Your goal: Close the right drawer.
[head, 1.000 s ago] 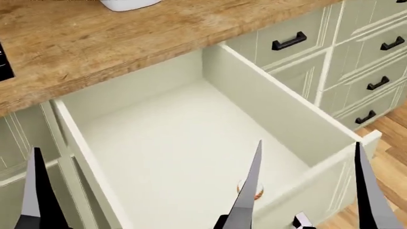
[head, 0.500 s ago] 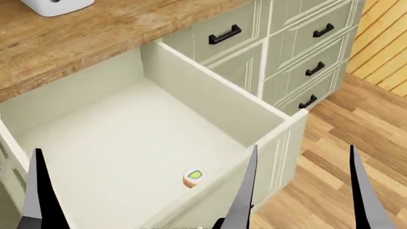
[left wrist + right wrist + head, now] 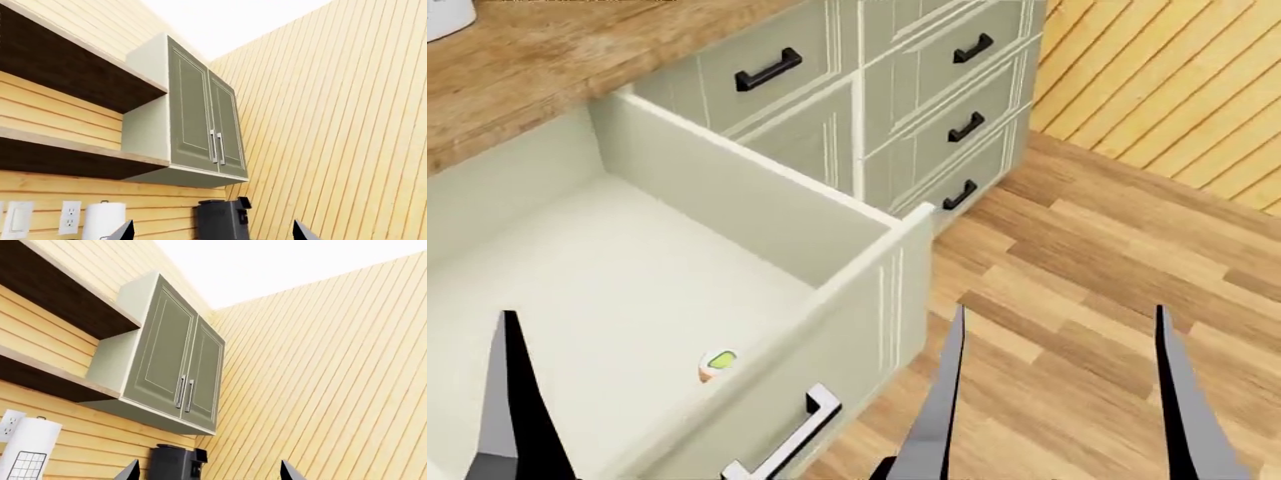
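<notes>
The left hand (image 3: pixel 507 400) and the right drawer (image 3: pixel 868 290) are cut off by the head view's edge.

Sage-green right drawer (image 3: pixel 881 300), off-white inside, silver handle (image 3: pixel 787 445); honey-striped plank floor (image 3: pixel 1094 260).

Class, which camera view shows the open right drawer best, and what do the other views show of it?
The head view: the right drawer stands pulled out, with its interior, front panel and handle visible. Both wrist views point up at wall cabinets and show none of it.

Counter (image 3: pixel 547 60): wood-grain top, above the right drawer (image 3: pixel 827 240). Drawer floor: off-white, one small round orange-and-green item (image 3: pixel 717 365) near the front. Floor (image 3: pixel 1094 260): wood planks.
</notes>
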You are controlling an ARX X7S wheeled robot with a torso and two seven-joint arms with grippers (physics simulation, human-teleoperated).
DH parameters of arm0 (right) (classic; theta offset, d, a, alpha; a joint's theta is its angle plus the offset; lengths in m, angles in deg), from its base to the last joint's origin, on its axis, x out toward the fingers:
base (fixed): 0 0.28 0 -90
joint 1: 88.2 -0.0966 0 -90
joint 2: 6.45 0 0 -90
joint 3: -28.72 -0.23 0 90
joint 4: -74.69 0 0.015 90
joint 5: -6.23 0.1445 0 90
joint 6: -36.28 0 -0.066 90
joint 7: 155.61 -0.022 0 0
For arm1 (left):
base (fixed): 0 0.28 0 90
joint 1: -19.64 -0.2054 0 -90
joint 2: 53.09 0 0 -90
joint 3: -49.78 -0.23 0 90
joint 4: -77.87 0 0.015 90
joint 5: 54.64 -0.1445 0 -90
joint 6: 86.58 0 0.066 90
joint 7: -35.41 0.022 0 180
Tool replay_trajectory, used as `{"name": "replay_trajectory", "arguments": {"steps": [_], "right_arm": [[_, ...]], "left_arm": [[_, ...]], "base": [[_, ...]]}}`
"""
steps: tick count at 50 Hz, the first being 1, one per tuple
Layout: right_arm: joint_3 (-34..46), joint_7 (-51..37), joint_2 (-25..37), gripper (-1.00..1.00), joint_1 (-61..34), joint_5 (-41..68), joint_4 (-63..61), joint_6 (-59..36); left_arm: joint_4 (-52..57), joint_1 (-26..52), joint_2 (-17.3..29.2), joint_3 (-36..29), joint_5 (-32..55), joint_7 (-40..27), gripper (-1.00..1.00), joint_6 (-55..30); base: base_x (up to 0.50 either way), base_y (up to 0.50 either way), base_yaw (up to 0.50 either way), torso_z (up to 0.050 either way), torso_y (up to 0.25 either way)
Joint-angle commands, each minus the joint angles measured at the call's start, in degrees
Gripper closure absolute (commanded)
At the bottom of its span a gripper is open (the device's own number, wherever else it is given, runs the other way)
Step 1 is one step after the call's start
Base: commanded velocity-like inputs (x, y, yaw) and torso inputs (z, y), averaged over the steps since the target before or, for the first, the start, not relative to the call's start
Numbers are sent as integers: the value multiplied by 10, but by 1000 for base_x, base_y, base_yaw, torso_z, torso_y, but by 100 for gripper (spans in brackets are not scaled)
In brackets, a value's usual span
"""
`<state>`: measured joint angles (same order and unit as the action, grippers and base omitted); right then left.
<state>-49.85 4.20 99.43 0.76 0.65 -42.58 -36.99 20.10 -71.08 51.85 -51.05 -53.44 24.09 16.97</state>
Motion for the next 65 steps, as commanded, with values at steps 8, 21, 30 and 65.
{"name": "replay_trajectory", "arguments": {"steps": [8, 21, 30, 65], "right_arm": [[3, -6, 4, -100, -1, 0, 9, 5], [5, -10, 6, -100, -1, 0, 10, 6], [-11, -35, -7, -100, 5, 45, 45, 42], [8, -29, 6, -100, 1, 5, 14, -4]], "left_arm": [[3, 0, 5, -5, -3, -6, -100, -1], [0, 1, 8, -8, -2, -9, -100, 2], [-4, 2, 9, -11, -1, -11, -100, 2], [-4, 4, 16, -20, -1, -19, -100, 3]], "base": [[-21, 30, -500, 0, 0], [-20, 32, -500, 0, 0], [-4, 7, -206, 0, 0], [120, 59, 0, 0, 0]]}}
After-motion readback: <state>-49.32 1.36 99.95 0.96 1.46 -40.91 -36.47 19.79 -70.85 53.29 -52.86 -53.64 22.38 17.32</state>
